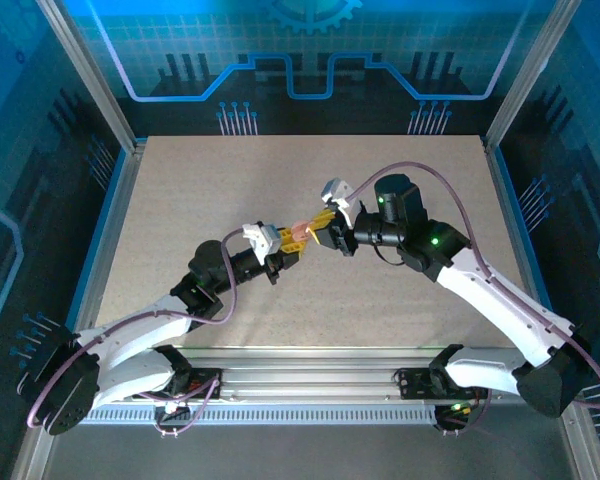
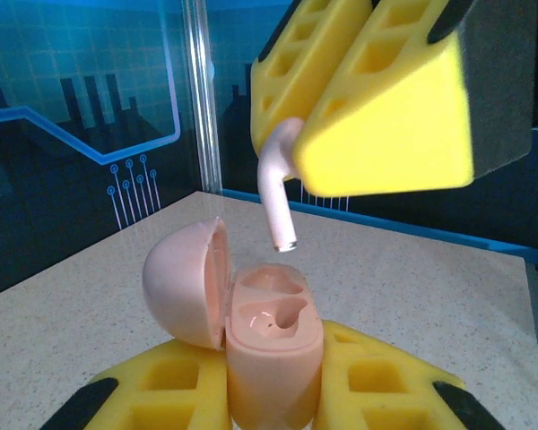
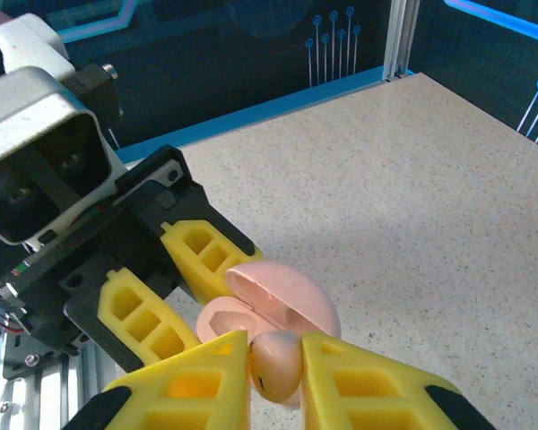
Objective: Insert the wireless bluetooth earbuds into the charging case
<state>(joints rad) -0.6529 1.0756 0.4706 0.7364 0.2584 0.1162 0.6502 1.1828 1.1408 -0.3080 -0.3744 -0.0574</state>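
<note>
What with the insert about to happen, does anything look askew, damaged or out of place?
Nothing stands out. The pink earbud hangs stem-down in the right claw, just above the open charging case, not touching it. The left claw holds the case, lid swung open, both sockets empty.

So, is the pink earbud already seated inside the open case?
No, the earbud hangs above the case with its stem pointing down and a clear gap below its tip.
</note>
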